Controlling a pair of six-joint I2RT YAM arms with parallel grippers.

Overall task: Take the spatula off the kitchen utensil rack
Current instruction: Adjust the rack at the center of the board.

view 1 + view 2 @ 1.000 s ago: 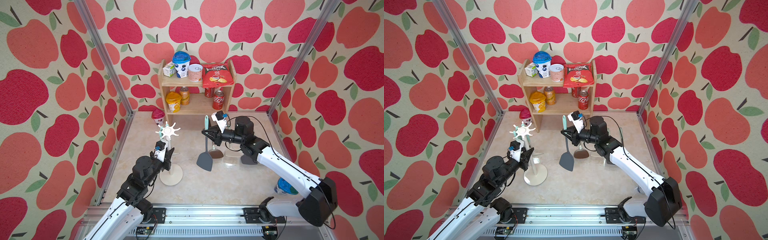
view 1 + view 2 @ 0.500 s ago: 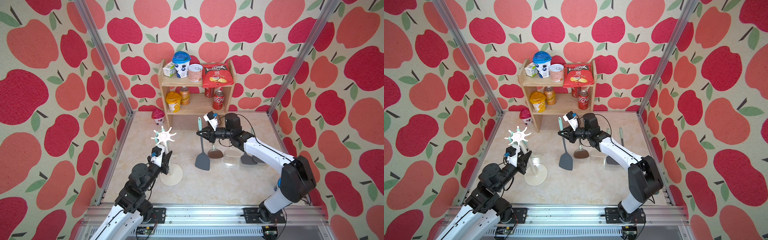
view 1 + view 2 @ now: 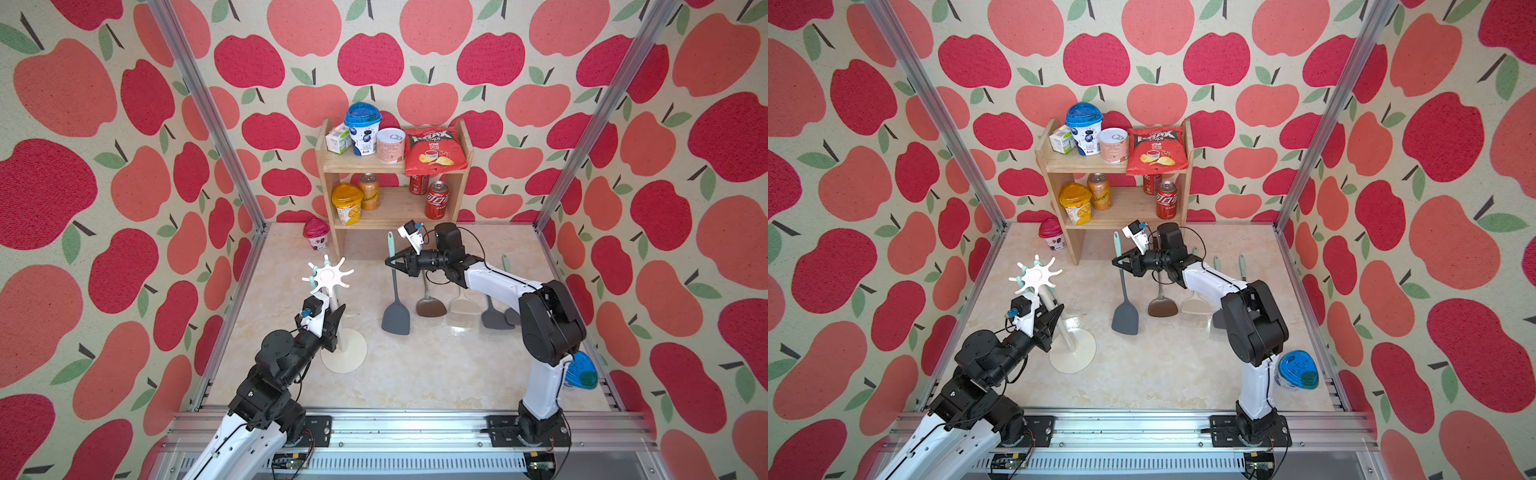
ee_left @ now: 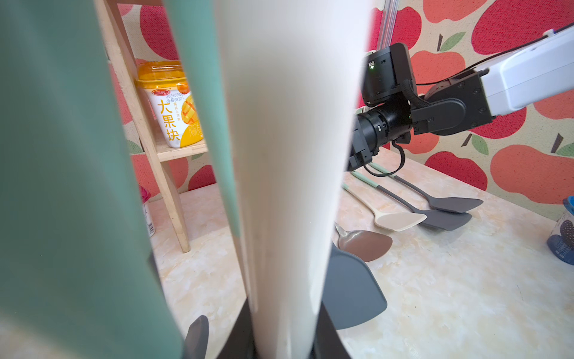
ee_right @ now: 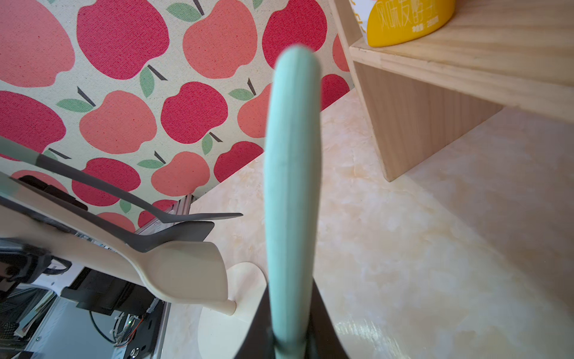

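Two arms engaged, one per task item. State of right gripper (image 3: 390, 262): closed narrow on the mint-green handle of the spatula (image 3: 396, 318), with the rounded handle end projecting above the jaws and the grey stem and blade hanging below. Orientation of spatula: upright, blade down, low over the table (image 3: 415, 374); blade-to-table contact not determinable. Position of spatula: off the kitchen utensil rack (image 3: 330, 276) and well apart from it, between that rack and a row of laid-down utensils, in front of the wooden shelf (image 3: 395, 205). Confirmed in the right wrist view: handle centred between two dark jaws. State of left gripper (image 3: 337, 316): closed around the white pole (image 4: 295, 155) of the rack, roughly midway between star-shaped crown and round base; in the left wrist view, pole seated between the black jaws. Base resting on the table near the left wall. Also at the rack: two mint-green handles (image 4: 62, 155) hanging just beside the pole. Flat on the table beneath the right arm, side by side: brown-headed utensil (image 3: 431, 308), cream turner (image 3: 460, 305), two grey turners (image 3: 496, 321), the outermost partly hidden by the arm.
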